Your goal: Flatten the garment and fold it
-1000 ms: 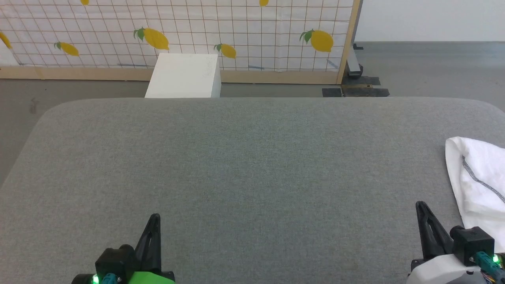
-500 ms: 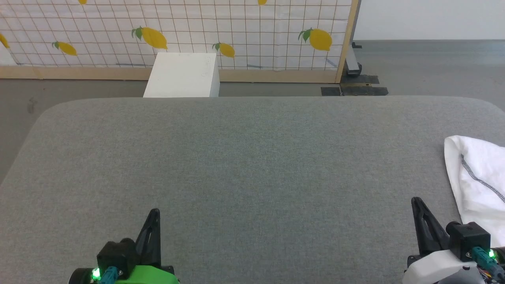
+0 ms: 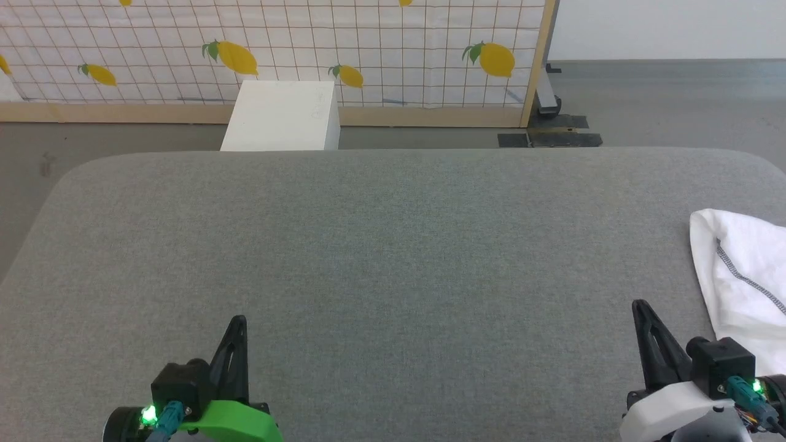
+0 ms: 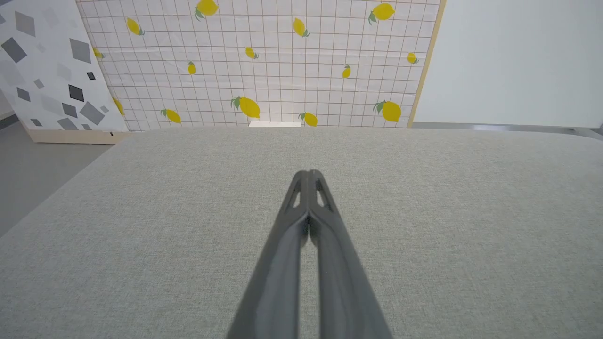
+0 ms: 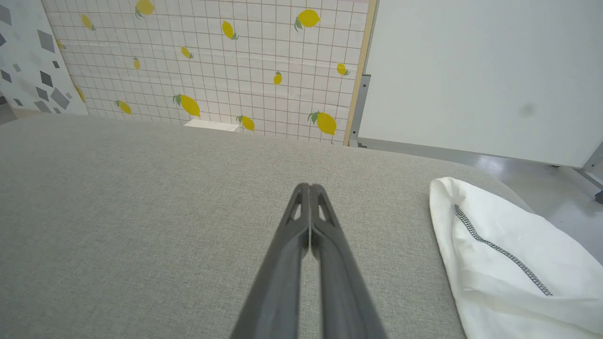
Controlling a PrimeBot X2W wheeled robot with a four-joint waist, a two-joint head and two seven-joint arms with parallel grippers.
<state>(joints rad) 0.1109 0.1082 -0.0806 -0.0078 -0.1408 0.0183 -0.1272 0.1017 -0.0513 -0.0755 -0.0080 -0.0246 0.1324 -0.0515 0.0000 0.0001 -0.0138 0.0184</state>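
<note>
My left gripper and right gripper hang pinched shut, empty, above the grey table; the garment lies bunched at its right edge, where a clumsy tug could spill it.

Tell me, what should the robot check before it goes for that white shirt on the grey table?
1. Location of the garment: ok, it lies at the right edge of the grey table.
2. Is the garment flat: not ok, it is bunched up.
3. Is the whole garment in view: not ok, it runs past the picture's edge.
4. Is the right gripper ready to grasp: not ok, it is shut, beside the garment without touching it.
5. Is the left gripper ready to grasp: not ok, it is shut on nothing, far from the garment.
6. Which way the garment faces: cannot tell.
</note>
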